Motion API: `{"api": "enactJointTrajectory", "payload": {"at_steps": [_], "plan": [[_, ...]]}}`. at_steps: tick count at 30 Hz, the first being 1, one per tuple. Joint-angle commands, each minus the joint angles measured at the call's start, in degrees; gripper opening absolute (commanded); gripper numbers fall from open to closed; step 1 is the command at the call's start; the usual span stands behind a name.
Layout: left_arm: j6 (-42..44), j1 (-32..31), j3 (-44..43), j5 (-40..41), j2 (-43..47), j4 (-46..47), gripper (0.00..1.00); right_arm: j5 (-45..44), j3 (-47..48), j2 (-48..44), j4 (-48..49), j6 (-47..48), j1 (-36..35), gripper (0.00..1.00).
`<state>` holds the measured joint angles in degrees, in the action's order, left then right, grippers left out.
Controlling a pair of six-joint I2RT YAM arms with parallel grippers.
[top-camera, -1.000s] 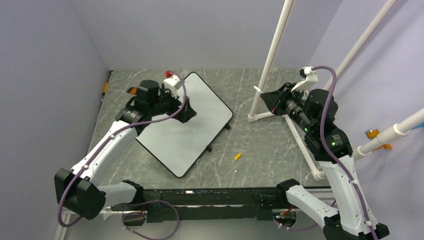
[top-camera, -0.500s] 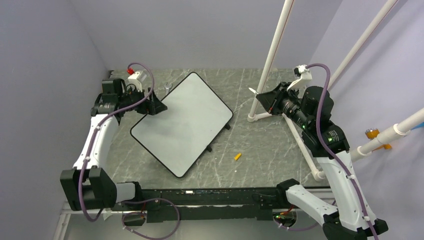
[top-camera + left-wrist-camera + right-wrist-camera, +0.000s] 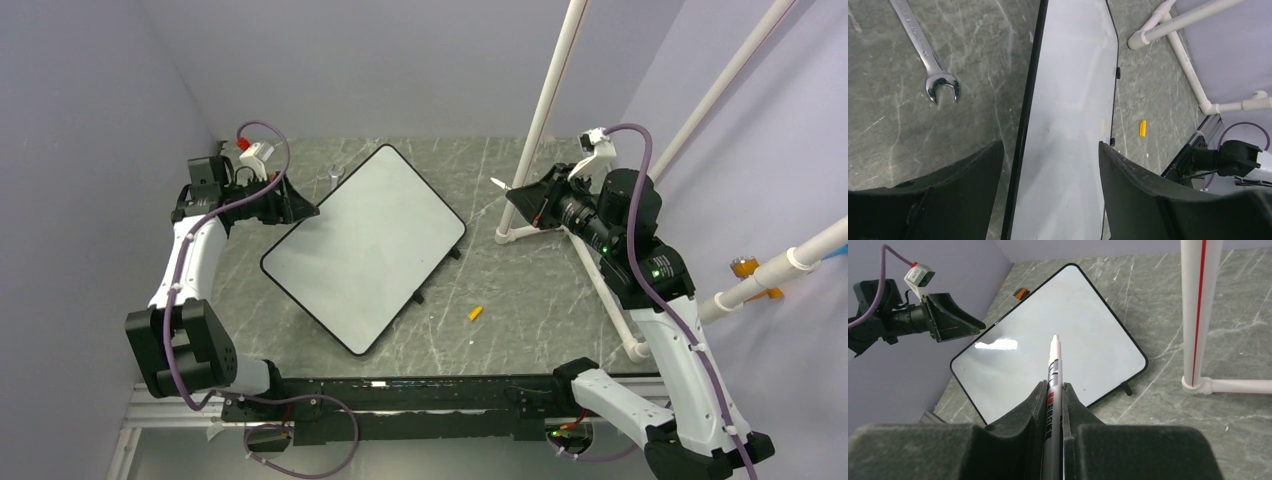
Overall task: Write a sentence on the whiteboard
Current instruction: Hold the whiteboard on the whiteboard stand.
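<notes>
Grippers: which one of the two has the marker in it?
The right gripper, shut on the marker; the left gripper is open and empty over the whiteboard.

Soft, even overhead light leaves only faint shadows. A white glare patch marks the whiteboard (image 3: 1073, 335) near its left corner. Wrist views blur along their bottom edges.

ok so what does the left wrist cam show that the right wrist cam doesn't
Only the left wrist view: a silver wrench lying on the table beside the whiteboard, and a small yellow piece past its other edge. Only the right wrist view: the marker, clamped in the right pincer. Both: the whiteboard with no writing visible, the white pipe frame and the open left pincer.
</notes>
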<state>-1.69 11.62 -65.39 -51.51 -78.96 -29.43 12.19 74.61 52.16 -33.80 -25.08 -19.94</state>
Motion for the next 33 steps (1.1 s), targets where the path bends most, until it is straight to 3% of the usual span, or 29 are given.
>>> {"api": "enactJointTrajectory", "payload": {"at_steps": [1, 17, 21, 31, 33], "plan": [[0.84, 0.02, -1.35, -4.28, -2.17, 0.91, 0.72, 1.32, 1.33, 0.45, 2.38, 0.46, 0.17, 0.00], [-0.51, -0.11, 2.98, -7.66, -6.87, 2.05, 0.49, 2.71, 0.30, 0.96, 3.30, -0.06, 0.09, 0.00], [-0.49, -0.35, 2.32, -8.15, -7.67, 1.56, 0.33, 2.68, 0.11, 0.92, 3.38, -0.10, 0.10, 0.00], [-1.93, -1.79, -1.12, -11.84, -5.95, 3.08, 0.04, 2.80, 0.26, 0.75, 3.31, -0.06, 0.17, 0.00], [-2.48, -2.05, -1.56, -12.11, -5.22, 3.63, 0.02, 2.82, 0.34, 0.69, 3.22, -0.06, 0.10, 0.00]]}}
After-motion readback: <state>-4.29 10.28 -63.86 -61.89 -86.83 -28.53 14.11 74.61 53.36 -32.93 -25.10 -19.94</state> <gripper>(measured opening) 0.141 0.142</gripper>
